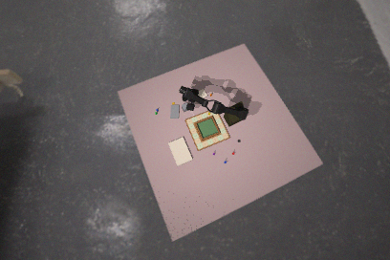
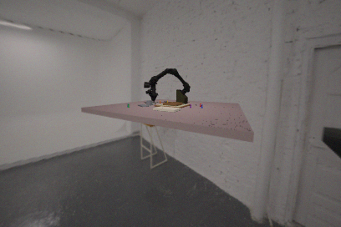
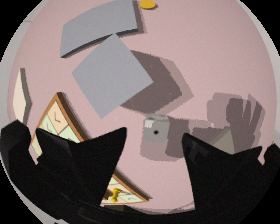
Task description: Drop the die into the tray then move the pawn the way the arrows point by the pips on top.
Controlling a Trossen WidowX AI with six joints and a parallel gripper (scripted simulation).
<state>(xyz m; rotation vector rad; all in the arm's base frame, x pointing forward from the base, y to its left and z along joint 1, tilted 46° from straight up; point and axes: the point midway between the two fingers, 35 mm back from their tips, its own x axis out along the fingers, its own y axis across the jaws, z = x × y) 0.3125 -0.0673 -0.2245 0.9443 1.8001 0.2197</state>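
The die (image 3: 156, 137) lies on the table in the wrist view, in shadow, with one dark pip on its top face. My gripper (image 3: 155, 135) (image 1: 190, 108) (image 2: 154, 99) is open and points down, its fingertips on either side of the die in the wrist view. Whether they touch it cannot be told. The board (image 1: 192, 129) (image 3: 77, 119) has pale squares with arrows around the green dice tray (image 1: 208, 127). The yellow pawn (image 1: 209, 114) (image 3: 115, 194) stands on the board's edge squares near the arm. The die is hidden in the top and exterior views.
A grey block (image 3: 112, 75) (image 1: 184, 107) stands near the die, beside a flat grey slab (image 3: 98, 24) (image 1: 175, 111). A yellow disc (image 3: 147, 4) (image 1: 173, 103) lies past the slab. A cream slab (image 1: 181, 152) is beside the board. Small coloured pieces lie across the board from the arm.
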